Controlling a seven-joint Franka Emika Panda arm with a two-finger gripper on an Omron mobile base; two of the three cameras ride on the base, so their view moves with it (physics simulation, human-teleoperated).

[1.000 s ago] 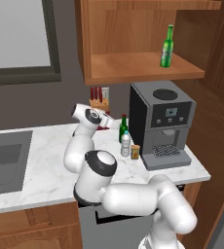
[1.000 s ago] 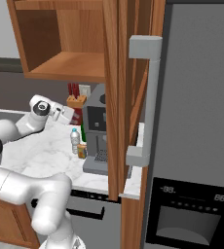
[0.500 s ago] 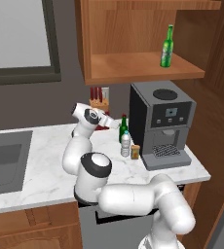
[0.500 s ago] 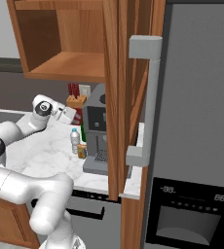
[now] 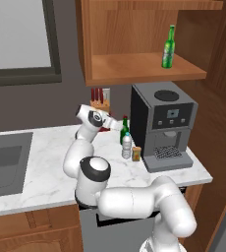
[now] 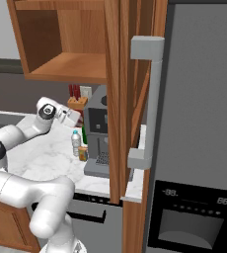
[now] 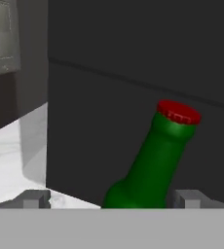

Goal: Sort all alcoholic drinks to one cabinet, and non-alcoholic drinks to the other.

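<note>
Standing on the wide cabinet [image 5: 144, 69] shelf: bright green bottle [image 5: 168, 47] | counter [image 5: 46, 167]: darker green bottle [image 5: 124, 130] and water bottle [image 5: 127, 145] beside coffee machine [image 5: 166, 125] | gripper [image 7: 111, 198]: jaws spread wide, empty, red-capped neck ahead of fingertips

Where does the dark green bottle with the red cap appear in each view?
Left base view: dark green bottle on the counter, left of the coffee machine.
Right base view: a green sliver at the machine's left edge, mostly hidden.
Hand view: bottle lower centre, tilted.
Shared landmark: the coffee machine.
</note>
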